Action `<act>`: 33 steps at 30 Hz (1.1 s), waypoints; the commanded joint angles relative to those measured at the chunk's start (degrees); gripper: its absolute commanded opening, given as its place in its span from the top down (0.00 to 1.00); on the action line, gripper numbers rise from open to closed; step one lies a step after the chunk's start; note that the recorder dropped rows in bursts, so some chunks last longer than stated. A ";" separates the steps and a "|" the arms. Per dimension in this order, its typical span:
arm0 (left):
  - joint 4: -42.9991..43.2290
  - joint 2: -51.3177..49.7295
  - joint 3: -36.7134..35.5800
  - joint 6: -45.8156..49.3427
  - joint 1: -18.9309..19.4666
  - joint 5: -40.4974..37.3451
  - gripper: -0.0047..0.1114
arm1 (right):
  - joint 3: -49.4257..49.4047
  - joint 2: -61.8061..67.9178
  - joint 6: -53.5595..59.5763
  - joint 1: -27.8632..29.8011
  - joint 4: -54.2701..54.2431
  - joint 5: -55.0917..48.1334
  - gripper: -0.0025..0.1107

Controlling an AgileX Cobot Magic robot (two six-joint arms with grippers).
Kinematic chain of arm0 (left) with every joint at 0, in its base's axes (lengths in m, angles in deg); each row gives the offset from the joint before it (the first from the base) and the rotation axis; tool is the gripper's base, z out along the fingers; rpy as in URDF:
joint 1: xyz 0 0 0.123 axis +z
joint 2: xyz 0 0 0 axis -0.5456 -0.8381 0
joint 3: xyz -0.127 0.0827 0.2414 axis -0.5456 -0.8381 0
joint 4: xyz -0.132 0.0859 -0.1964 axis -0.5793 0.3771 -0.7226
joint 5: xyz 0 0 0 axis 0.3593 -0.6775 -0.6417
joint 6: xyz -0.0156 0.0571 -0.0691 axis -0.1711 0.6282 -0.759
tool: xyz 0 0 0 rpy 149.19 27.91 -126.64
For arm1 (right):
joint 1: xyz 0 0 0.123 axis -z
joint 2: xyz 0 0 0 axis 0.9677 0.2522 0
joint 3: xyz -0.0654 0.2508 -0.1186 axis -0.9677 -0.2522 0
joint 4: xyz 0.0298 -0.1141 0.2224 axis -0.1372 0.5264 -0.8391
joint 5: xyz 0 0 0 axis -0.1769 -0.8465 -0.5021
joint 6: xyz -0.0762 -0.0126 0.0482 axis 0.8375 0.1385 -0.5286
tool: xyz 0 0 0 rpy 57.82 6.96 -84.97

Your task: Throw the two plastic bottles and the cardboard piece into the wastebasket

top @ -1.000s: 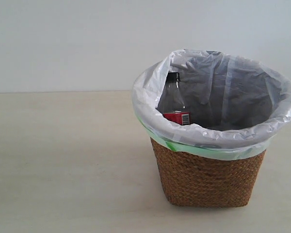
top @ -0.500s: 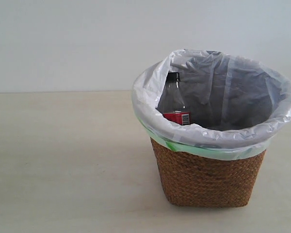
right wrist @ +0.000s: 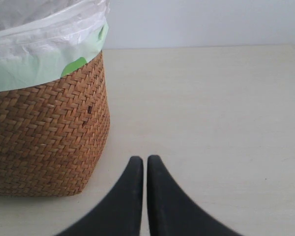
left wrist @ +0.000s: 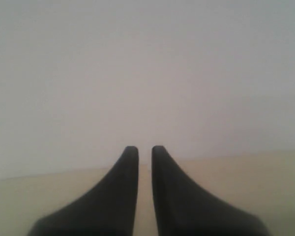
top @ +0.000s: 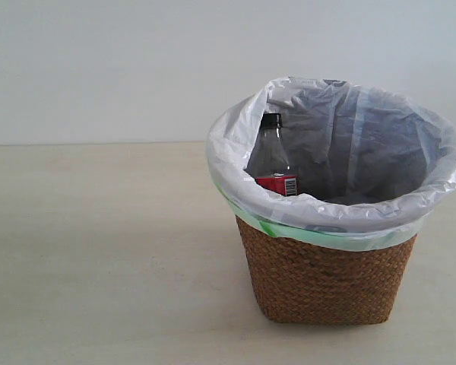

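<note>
My left pincer (left wrist: pixel 145 148) has its two dark fingers drawn almost together, only a thin slit between the tips, and nothing is held in it. Its camera looks out over a strip of pale table (left wrist: pixel 265 182) toward a plain wall (left wrist: pixel 147 64). My right pincer (right wrist: pixel 145 160) is closed more tightly, the tips all but touching, and it too is empty. It hangs low over the table with the wastebasket (right wrist: pixel 44 137) near it and apart from it, and I can see the brown weave and the green edge of the plastic bag (right wrist: pixel 39 64) folded over the rim. From the exterior camera, the wastebasket (top: pixel 327 281) stands on the right part of the table (top: pixel 99 251), with the translucent white plastic bag (top: pixel 235 152) puffed up around its mouth. Inside it, against the left side of the liner, stands the clear bottle with the black cap and red label (top: pixel 273 156), roughly upright. Its cap sits just below the top of the bag, and its label is partly cut off by the near rim. The lower part of the basket's inside lies behind that rim, so I cannot tell what else is down there.
</note>
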 commanded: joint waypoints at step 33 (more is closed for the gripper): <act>-2.86 0.18 -0.32 4.02 1.34 -19.68 0.88 | 0.07 -0.26 0.26 0.35 0.00 0.42 0.98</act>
